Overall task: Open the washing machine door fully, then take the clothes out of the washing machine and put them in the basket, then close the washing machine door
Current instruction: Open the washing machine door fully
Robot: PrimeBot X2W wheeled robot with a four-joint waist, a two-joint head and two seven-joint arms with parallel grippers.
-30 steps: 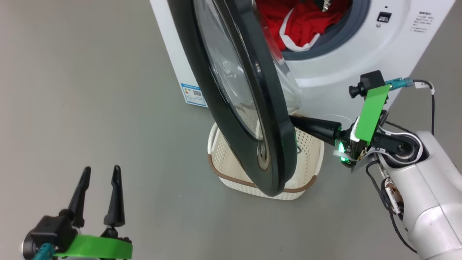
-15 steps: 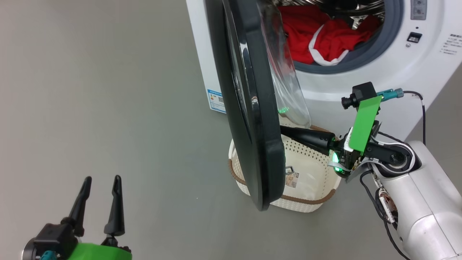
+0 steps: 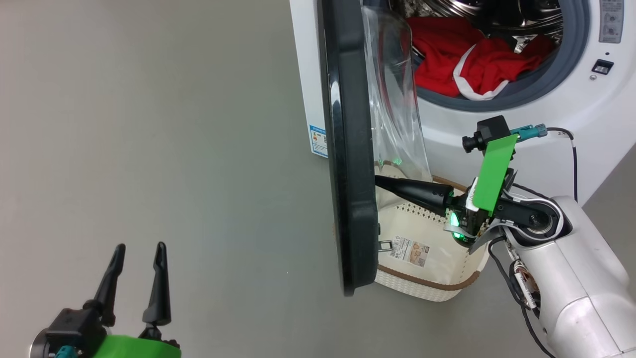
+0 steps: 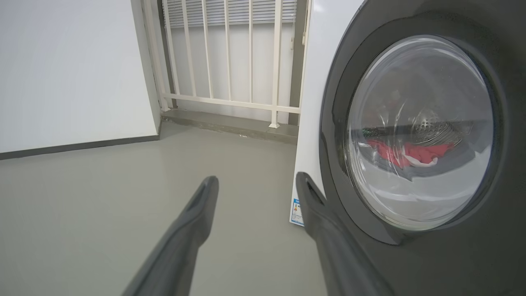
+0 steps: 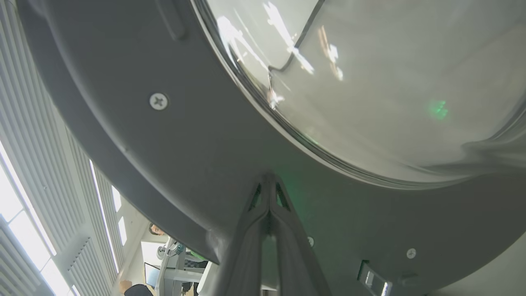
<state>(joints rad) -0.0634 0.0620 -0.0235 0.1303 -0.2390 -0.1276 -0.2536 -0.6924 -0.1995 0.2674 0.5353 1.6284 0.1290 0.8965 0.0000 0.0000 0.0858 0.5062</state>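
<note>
Grey floor (image 3: 149,124); glossy black door (image 3: 348,149) edge-on.

Holds the left gripper (image 3: 139,246) low at the near left, two dark fingers (image 4: 193,222) spread wide, pointing far, gripping nothing. Reaches the right arm (image 3: 571,283) in from the near right, with a pale forearm rising to a bent wrist (image 3: 529,219) lit green. Points the right gripper (image 3: 380,181) leftward, roughly level, fingers pressed flat together into a single tip, with nothing between them.
</note>
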